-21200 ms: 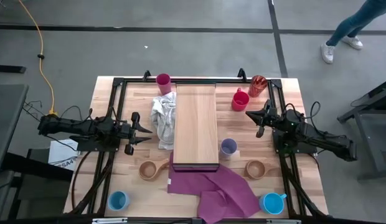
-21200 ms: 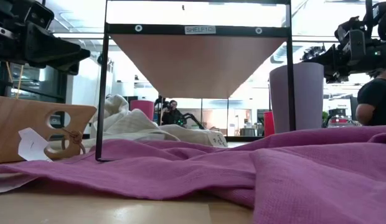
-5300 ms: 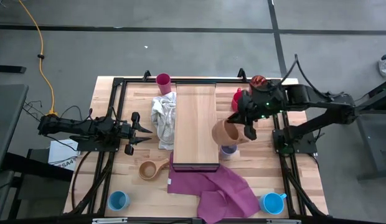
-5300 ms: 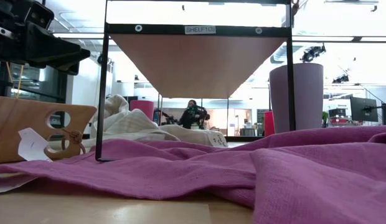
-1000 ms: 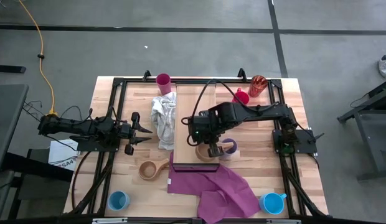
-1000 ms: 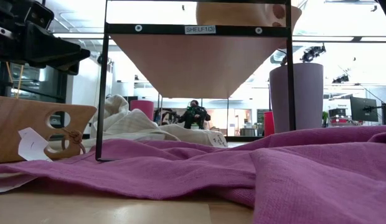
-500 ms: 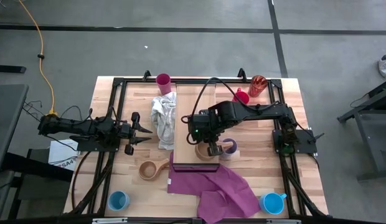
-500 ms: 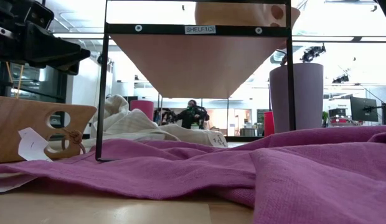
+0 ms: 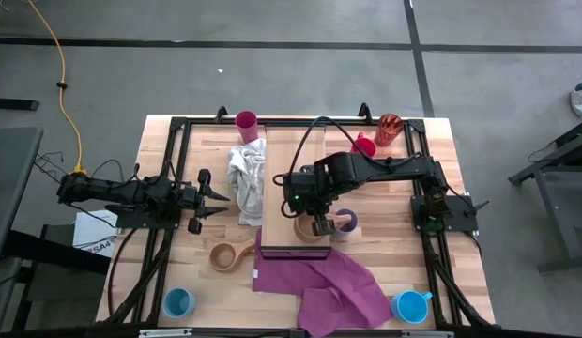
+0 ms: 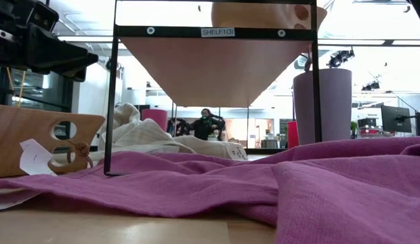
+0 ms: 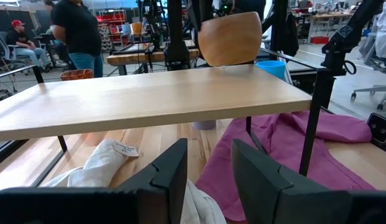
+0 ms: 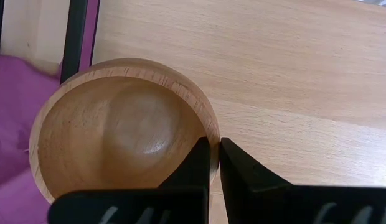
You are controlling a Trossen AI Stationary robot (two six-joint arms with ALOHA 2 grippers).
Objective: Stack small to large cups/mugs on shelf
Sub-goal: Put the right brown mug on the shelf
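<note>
The light-wood shelf (image 9: 294,174) stands in the table's middle. My right gripper (image 9: 319,225) is shut on a tan wooden cup (image 9: 306,228) over the shelf's near end; the cup also shows in the low view (image 10: 264,13) and the left wrist view (image 11: 230,37). My left gripper (image 9: 221,199) waits open and empty at the table's left. A lavender tumbler (image 9: 345,222) stands just right of the shelf. A magenta tumbler (image 9: 246,121), a red mug (image 9: 362,147) and an orange-red tumbler (image 9: 389,129) stand at the far side. My right gripper pinches the wooden cup's wall at the rim (image 12: 208,127), one finger (image 12: 196,168) inside the bowl and one (image 12: 236,171) outside. The fingers come from above, pointing down. The cup is upright, mouth up, its base at the shelf top (image 11: 227,64); whether it rests there I cannot tell.
A second wooden cup (image 9: 230,254) and two blue mugs (image 9: 178,302) (image 9: 410,306) stand near the table's front. A white cloth (image 9: 244,178) lies left of the shelf, and a purple cloth (image 9: 324,282) lies at its near end. People show in the room beyond.
</note>
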